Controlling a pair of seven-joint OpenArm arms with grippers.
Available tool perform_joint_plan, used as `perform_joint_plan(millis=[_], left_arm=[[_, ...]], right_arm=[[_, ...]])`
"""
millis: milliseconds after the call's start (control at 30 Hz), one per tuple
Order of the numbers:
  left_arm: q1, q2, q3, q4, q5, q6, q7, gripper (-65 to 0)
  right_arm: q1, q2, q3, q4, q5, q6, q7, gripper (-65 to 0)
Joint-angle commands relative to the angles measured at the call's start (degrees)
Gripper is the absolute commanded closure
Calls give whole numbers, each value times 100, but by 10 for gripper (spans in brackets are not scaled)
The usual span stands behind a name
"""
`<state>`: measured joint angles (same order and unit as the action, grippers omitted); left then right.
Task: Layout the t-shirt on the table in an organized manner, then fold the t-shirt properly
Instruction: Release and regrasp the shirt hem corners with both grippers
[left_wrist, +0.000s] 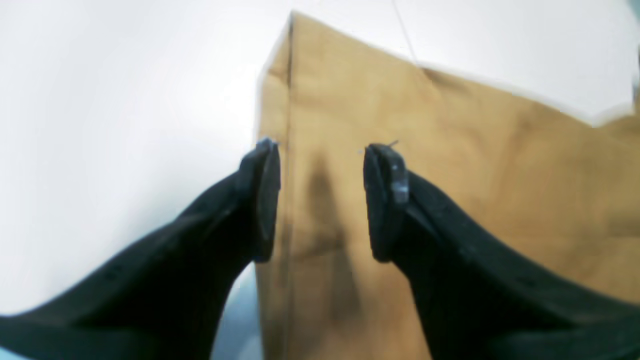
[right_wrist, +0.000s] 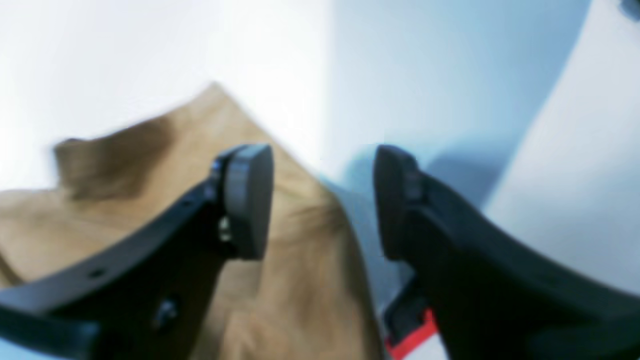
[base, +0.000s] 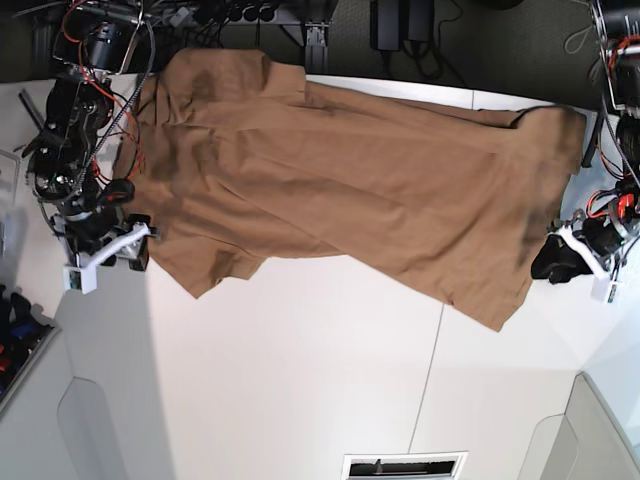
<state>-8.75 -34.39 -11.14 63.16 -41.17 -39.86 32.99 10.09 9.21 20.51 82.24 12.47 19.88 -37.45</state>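
Looking down past the left end effector in its wrist view, two black fingers stand apart with nothing between them. Directly below and ahead lies the tan t-shirt, a stitched hem running under the gap, with the white tabletop off to one side. The open stance over flat cloth suggests the hem has been set down rather than gripped. The picture is soft, so whether the fingertips touch the fabric cannot be told.

In the right wrist view, the right end effector also shows its fingers spread and empty. One finger hangs over a rumpled edge of the t-shirt; the other hangs past that edge. The frame is blurred, and the pale blue and white surfaces beyond the cloth are hard to identify. A red-edged part at the bottom is cut off.

From the base view, the t-shirt stretches across the far side of the tabletop between the two arms, the right end effector at one end and the left end effector at the other. It seems pulled lengthwise to spread it, yet creases remain and one sleeve is folded under. The collar region is not clearly visible.
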Motion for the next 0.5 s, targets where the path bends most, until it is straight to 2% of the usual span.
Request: perform_joint_plan(millis=[0,167,300,467], left_arm=[[-289,-133,4,-173,-76,-14,-136,-302],[-859,-133,63,-903,-133,-14,-129,-302],[-885,-48,74,-929,-131,-14,-136,-302],[-887,125,74,-981,306,-14,-459,-302]], right_arm=[[225,63,15,-74,37,-15,142,-354],[610,61,15,-691,35,-11,133,-358],[625,61,15,-874,37,181,90,-358],[623,59,15,-1093,37,201,76,-358]])
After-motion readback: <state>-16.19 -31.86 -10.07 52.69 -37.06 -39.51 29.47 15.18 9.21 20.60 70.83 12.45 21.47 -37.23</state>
